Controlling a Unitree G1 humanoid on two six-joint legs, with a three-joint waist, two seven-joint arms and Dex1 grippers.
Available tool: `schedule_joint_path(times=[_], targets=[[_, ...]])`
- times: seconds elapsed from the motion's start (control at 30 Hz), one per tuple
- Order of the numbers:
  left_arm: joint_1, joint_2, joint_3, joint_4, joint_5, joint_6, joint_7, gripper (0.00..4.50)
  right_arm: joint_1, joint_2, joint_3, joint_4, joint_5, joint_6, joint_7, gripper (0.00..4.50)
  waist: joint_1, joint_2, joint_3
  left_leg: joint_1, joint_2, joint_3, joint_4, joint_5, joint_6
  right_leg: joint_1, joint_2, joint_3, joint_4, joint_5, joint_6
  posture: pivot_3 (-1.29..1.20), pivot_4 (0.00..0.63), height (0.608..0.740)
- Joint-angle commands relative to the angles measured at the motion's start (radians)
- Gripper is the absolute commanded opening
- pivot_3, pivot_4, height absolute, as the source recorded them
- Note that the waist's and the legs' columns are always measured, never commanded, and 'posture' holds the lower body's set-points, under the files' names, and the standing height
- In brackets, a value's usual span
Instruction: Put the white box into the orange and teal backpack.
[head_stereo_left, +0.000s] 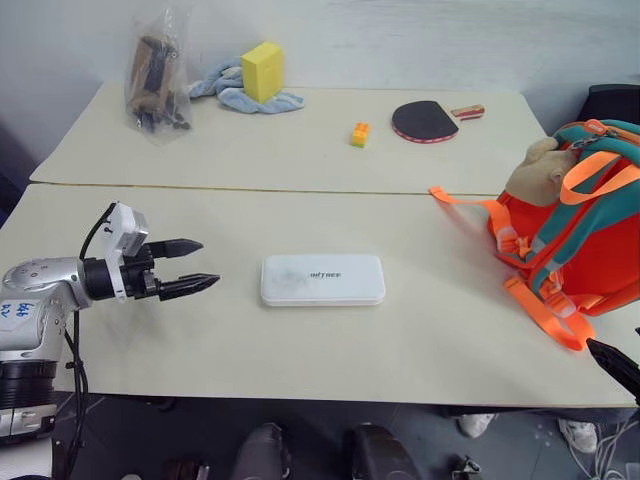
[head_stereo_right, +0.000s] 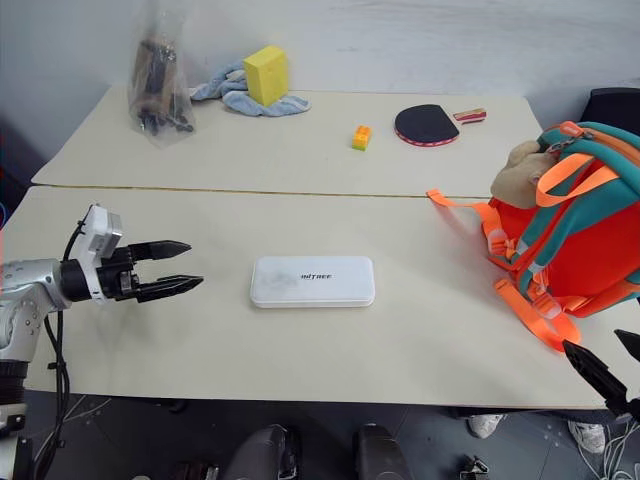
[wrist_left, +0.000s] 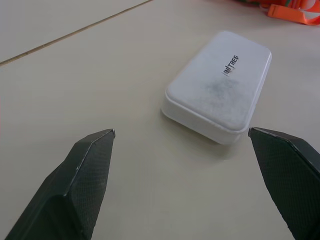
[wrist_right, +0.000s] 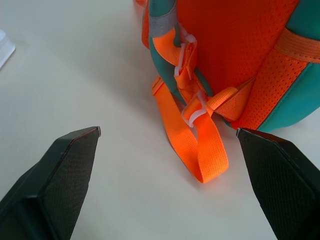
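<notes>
The white box (head_stereo_left: 322, 279) lies flat in the middle of the near table, its dark lettering facing up. My left gripper (head_stereo_left: 199, 265) hovers open a short way to its left, pointing at it with nothing between the fingers; the left wrist view has the white box (wrist_left: 219, 87) just beyond the two fingertips. At the table's right edge the orange and teal backpack (head_stereo_left: 585, 235) stands with its orange straps (wrist_right: 192, 145) trailing on the tabletop. My right gripper (wrist_right: 167, 134) is open in front of those straps, apart from them; one black fingertip (head_stereo_right: 592, 371) shows at the near right edge.
A tan plush toy (head_stereo_left: 536, 172) leans on the backpack. On the far table are a yellow sponge block (head_stereo_left: 262, 71) on a blue cloth (head_stereo_left: 232, 92), a clear bag of dark items (head_stereo_left: 156, 75), a small orange-yellow brick (head_stereo_left: 359, 134) and a table tennis paddle (head_stereo_left: 425, 121).
</notes>
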Motion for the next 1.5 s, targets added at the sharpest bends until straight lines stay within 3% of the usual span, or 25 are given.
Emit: schedule_joint_path(times=[0.03,0.57,0.77,0.87,0.97,1.23,1.27,1.3,1.5], targets=[[-0.011,0.023,-0.001,-0.026,0.001,-0.033,-0.024,4.50,0.009,0.015,-0.028,-0.033,0.014,-0.018,-0.009,4.46,-0.001,0.000,0.000,0.000,0.000,0.000,0.000,0.000,0.000,0.000,0.000,0.000,0.000,0.000,0.000,0.00,0.150,0.740],[-0.058,0.011,-0.043,-0.023,0.022,-0.008,0.007,4.50,0.002,0.023,-0.006,-0.049,-0.013,-0.025,-0.037,4.46,0.000,0.000,0.000,0.000,0.000,0.000,0.000,0.000,0.000,0.000,0.000,0.000,0.000,0.000,0.000,0.00,0.150,0.740],[-0.067,0.006,-0.080,-0.035,0.043,-0.033,0.010,4.50,0.001,-0.019,0.043,-0.163,-0.009,-0.003,-0.033,4.46,-0.003,0.000,0.000,0.000,0.000,0.000,0.000,0.001,-0.001,-0.001,0.000,0.000,0.001,0.000,0.000,0.00,0.150,0.740],[-0.074,-0.003,-0.117,-0.027,0.076,-0.072,0.014,3.86,-0.021,-0.066,0.111,-0.217,-0.017,0.003,-0.020,3.83,-0.001,0.000,0.000,0.000,0.000,0.000,0.000,0.001,-0.002,0.000,0.000,0.000,0.000,0.000,0.000,0.00,0.150,0.740],[-0.081,-0.016,-0.167,-0.015,0.128,-0.123,0.022,2.98,-0.069,-0.116,0.193,-0.238,-0.041,0.008,-0.025,2.88,0.000,0.000,0.000,0.000,0.000,0.000,0.001,0.001,-0.002,0.000,0.000,0.000,0.001,0.000,0.000,0.00,0.150,0.740],[-0.121,-0.096,-0.278,-0.029,0.218,-0.118,0.087,0.45,-0.405,-0.114,0.617,-0.218,-0.139,0.067,-0.176,0.07,-0.001,-0.001,0.000,-0.002,0.000,0.000,0.003,0.002,-0.003,-0.002,0.001,0.000,0.003,0.000,0.000,0.00,0.150,0.740],[-0.120,-0.102,-0.280,-0.027,0.219,-0.109,0.090,0.09,-0.457,-0.095,0.668,-0.195,-0.172,0.073,-0.215,0.00,-0.001,-0.001,0.000,-0.002,0.000,0.000,0.003,0.002,-0.003,-0.002,0.001,0.000,0.003,0.000,0.000,0.00,0.150,0.740],[-0.117,-0.106,-0.284,-0.025,0.221,-0.099,0.091,0.02,-0.507,-0.073,0.718,-0.170,-0.208,0.079,-0.255,0.00,-0.001,-0.001,0.000,-0.003,0.000,0.000,0.004,0.002,-0.003,-0.003,0.001,0.000,0.003,0.000,0.000,0.00,0.150,0.740],[-0.113,-0.124,-0.308,-0.022,0.245,-0.075,0.112,0.02,-0.677,0.002,0.897,-0.036,-0.351,0.050,-0.315,0.00,0.001,-0.001,0.000,-0.003,0.000,0.000,0.006,0.002,-0.003,-0.003,0.001,0.000,0.004,0.000,0.000,0.00,0.150,0.740]])
